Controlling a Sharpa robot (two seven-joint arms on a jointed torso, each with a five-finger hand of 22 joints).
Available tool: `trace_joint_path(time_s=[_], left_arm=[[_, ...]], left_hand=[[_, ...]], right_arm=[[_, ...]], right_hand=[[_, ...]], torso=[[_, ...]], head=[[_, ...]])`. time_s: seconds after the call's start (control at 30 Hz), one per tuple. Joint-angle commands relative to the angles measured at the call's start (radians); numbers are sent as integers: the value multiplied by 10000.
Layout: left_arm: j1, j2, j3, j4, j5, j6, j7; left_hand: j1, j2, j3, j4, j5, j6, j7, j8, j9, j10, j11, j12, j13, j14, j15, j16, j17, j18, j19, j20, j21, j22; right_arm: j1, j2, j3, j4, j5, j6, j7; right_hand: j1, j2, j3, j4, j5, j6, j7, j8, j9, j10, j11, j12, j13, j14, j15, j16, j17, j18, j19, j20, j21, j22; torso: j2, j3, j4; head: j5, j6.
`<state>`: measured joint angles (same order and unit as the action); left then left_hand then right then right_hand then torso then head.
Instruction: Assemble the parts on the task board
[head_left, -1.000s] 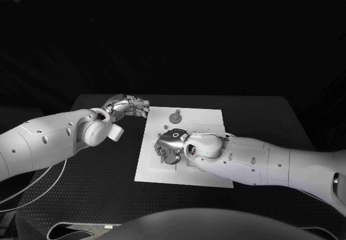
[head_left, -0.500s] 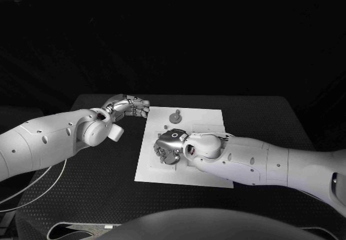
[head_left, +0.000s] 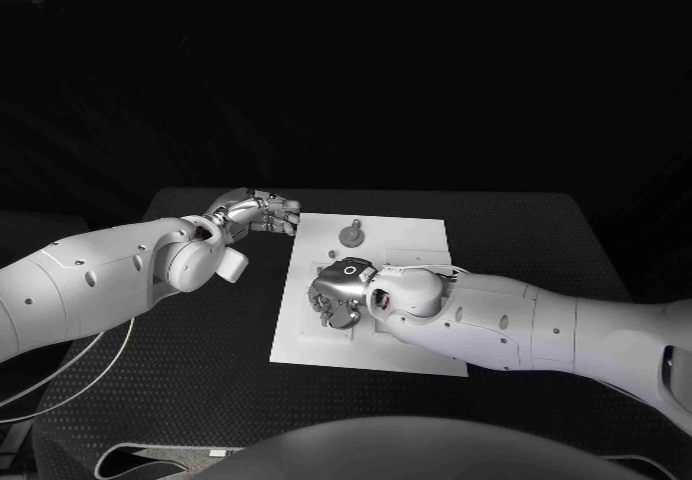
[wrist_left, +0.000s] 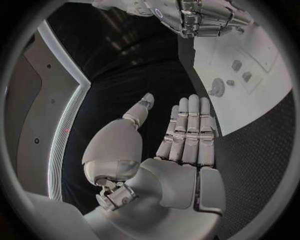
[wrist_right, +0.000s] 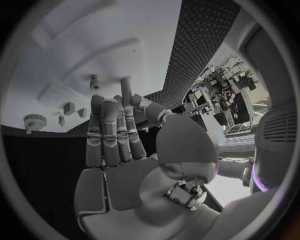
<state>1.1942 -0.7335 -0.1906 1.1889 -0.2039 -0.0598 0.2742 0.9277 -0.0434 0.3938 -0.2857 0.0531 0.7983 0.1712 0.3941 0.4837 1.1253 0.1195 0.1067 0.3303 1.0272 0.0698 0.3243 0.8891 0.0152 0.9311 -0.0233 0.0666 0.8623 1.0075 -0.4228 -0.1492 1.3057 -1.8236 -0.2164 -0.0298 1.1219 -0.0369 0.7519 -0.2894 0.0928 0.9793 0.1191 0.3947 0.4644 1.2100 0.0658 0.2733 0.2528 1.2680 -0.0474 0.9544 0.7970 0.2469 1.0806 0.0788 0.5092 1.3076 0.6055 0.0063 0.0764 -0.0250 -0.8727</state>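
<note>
- Nothing moved since the earlier frames.
- Right silver hand (head_left: 339, 291) hovered over the white rectangular task board (head_left: 418, 240), fingers closed on a small grey part; left silver hand (head_left: 257, 212) waited beside it, empty.
- Small grey round part (head_left: 351, 234) stood beyond the right hand.
- Risk: an occluded reach could knock parts.

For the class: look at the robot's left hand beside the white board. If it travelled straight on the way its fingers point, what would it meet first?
Judging from the left wrist view, the silver left hand, fingers straight and empty, points along the edge of the white rectangular task board toward the silver right hand. It would probably meet that hand first, though depth is unclear.
</note>
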Motion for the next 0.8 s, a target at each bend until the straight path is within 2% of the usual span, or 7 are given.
trace_joint_path(time_s=[0.03,0.3,0.8], left_arm=[[7,16,10,19,-32,140,67],[6,49,10,-33,-33,158,64],[5,59,10,-42,-33,187,55]], left_hand=[[11,109,-49,-8,-40,0,82,65,-18,-8,46,-10,-12,54,49,-48,-12,-144,74,0,15,-15],[13,114,-49,-8,-40,-2,83,66,-21,-9,47,-9,-14,55,49,-49,-11,-144,75,0,15,-19],[13,119,-52,-7,-40,-6,84,68,-26,-13,48,-9,-20,55,50,-52,-11,-145,75,1,15,-28]], right_arm=[[-80,2,-79,-85,-134,390,-22],[-132,45,-170,-233,-222,441,-45],[-136,12,-204,-152,-162,750,12]], right_hand=[[104,76,47,-18,27,59,14,34,10,202,-122,20,-5,-23,-92,40,12,149,-49,0,43,261],[104,79,47,-19,27,61,13,32,14,204,-122,17,0,-26,-92,47,15,149,-54,-1,53,261],[102,87,46,-22,27,66,11,29,20,209,-123,12,11,-31,-93,62,21,148,-64,-2,72,260]], torso=[[-3,6,4],[-4,13,1],[-2,7,0]], head=[[-10,1],[-13,1],[7,1]])
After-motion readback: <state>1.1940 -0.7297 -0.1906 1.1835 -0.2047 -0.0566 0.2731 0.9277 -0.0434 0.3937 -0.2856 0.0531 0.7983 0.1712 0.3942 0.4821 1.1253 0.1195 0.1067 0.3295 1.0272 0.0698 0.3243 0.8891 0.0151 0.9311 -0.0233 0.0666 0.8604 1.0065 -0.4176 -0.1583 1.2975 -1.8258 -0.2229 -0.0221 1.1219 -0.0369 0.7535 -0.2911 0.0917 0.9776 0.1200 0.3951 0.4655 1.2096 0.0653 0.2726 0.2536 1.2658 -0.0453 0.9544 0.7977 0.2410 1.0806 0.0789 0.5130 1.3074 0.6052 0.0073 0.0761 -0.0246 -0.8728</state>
